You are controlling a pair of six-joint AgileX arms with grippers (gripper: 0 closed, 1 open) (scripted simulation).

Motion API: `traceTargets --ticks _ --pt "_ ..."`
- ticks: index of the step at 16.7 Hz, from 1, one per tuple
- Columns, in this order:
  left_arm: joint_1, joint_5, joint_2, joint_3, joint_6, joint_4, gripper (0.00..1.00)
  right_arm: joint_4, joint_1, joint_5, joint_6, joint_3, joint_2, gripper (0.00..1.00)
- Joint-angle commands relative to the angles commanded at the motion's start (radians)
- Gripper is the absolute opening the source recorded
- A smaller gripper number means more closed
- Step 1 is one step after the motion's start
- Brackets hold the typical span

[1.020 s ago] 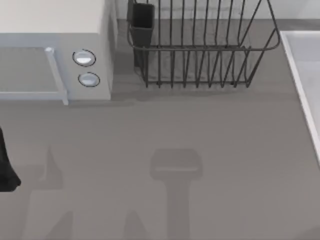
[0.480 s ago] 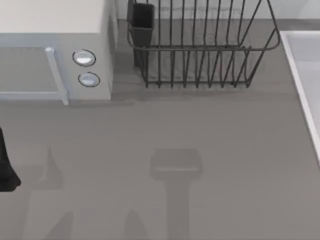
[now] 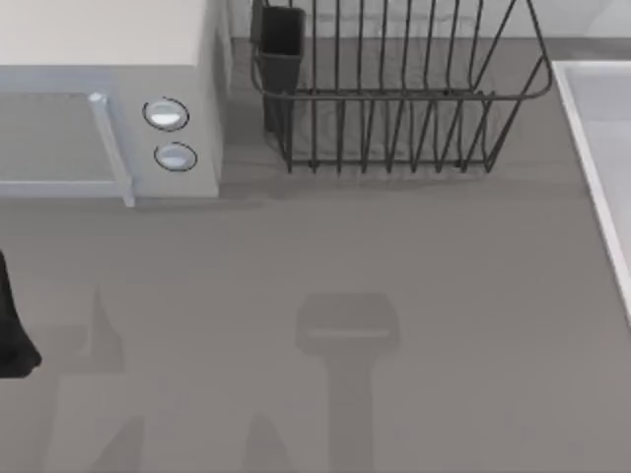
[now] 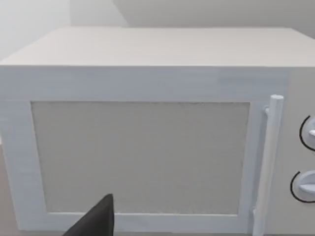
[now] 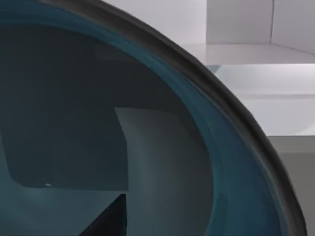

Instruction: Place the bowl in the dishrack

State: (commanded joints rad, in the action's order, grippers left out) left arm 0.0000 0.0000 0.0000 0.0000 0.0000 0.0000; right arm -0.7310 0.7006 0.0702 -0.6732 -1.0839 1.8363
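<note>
The bowl (image 5: 162, 147) is dark teal inside with a dark rim, and it looms very close in the right wrist view. My right gripper (image 5: 109, 219) is shut on the bowl, one dark fingertip lying against its inner wall. The dishrack (image 3: 394, 94), dark wire with upright tines, stands at the back of the table in the top view. Its dark cutlery cup (image 3: 281, 44) sits at its left corner. My left arm (image 3: 12, 330) is parked at the table's left edge, and its gripper (image 4: 96, 222) faces the white box.
A white microwave-like box (image 3: 108, 59) with two round knobs (image 3: 166, 114) and a bar handle (image 4: 268, 162) stands at the back left, beside the rack. A pale raised surface (image 3: 601, 148) runs along the right edge. Grey tabletop (image 3: 394, 296) lies in front of the rack.
</note>
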Motion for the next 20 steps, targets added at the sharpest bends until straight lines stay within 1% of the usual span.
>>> traceTargets --ticks 10,11,20 --pt "0.0 0.0 0.0 0.0 0.0 0.0 1.0 0.0 0.0 0.0 0.0 0.0 0.0 0.02" --pt "0.0 0.0 0.0 0.0 0.0 0.0 1.0 0.0 0.0 0.0 0.0 0.0 0.0 0.0" --pt "0.0 0.0 0.0 0.0 0.0 0.0 1.0 -0.002 0.002 0.0 0.001 -0.001 -0.003 0.0"
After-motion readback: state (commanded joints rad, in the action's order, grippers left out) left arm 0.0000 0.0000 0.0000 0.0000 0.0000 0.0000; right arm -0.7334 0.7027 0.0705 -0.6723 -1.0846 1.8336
